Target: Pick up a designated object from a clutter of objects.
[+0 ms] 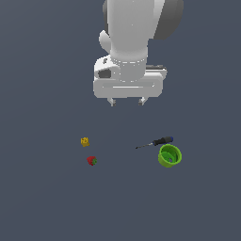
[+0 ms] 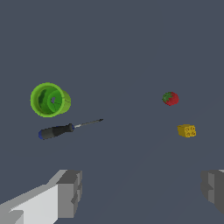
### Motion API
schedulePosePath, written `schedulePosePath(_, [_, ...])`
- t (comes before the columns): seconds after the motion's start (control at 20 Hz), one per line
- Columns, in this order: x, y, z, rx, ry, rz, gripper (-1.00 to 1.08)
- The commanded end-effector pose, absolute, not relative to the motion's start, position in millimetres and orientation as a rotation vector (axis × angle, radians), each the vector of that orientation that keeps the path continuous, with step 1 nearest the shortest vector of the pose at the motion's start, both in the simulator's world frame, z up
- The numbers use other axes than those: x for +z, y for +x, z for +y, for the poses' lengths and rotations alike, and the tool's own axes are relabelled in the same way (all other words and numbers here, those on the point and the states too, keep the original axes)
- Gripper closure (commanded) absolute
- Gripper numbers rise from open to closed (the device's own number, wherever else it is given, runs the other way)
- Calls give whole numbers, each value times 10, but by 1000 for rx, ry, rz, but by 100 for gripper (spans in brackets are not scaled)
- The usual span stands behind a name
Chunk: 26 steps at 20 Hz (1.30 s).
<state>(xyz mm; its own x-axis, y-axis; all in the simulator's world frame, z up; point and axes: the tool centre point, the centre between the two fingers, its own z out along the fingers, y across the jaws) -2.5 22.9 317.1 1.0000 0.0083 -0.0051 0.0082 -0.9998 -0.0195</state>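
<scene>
Exterior view. The white Franka arm hangs over a flat dark grey-blue surface (image 1: 42, 202), its gripper (image 1: 127, 101) pointing down and well above the floor. The two short fingertips (image 1: 112, 101) stand wide apart with nothing between them; the jaws are fully spread and hold nothing. Taking the gripper as the clock centre, the small red strawberry with a green leafy top (image 1: 92, 161) lies at about 7 o'clock, well apart from it and resting on the surface. The small yellow studded block (image 1: 85, 141) sits near the strawberry, at roughly 11 o'clock from it, not touching. At about 5 o'clock from the gripper lies the slim screwdriver with a dark handle and blue end (image 1: 155, 142), flat on the surface. The bright green plastic cup (image 1: 169, 156) stands upright just beside the screwdriver's handle; whether they touch cannot be told.

Wrist view. Both grey finger pads (image 2: 69, 192) show at the frame's edges, wide apart, the space between them bare. The strawberry (image 2: 170, 98) lies clear of both pads, with the yellow block (image 2: 187, 131) near it at about 5 o'clock. The green cup (image 2: 49, 100) shows its open mouth, and the screwdriver (image 2: 68, 129) lies just beside it at about 5 o'clock, well apart from the strawberry.
</scene>
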Motion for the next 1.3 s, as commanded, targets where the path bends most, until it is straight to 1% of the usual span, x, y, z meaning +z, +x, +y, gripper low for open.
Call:
schedulePosePath(0.0, [3171, -25, 229, 8, -3122, -13, -92])
schedulePosePath(0.45, [3115, 1, 21, 3, -3124, 86, -92])
schedulePosePath(0.75, [3103, 10, 14, 2, -3125, 80, -92])
schedulePosePath(1.25, [2843, 202, -153, 1, -3132, -48, -92])
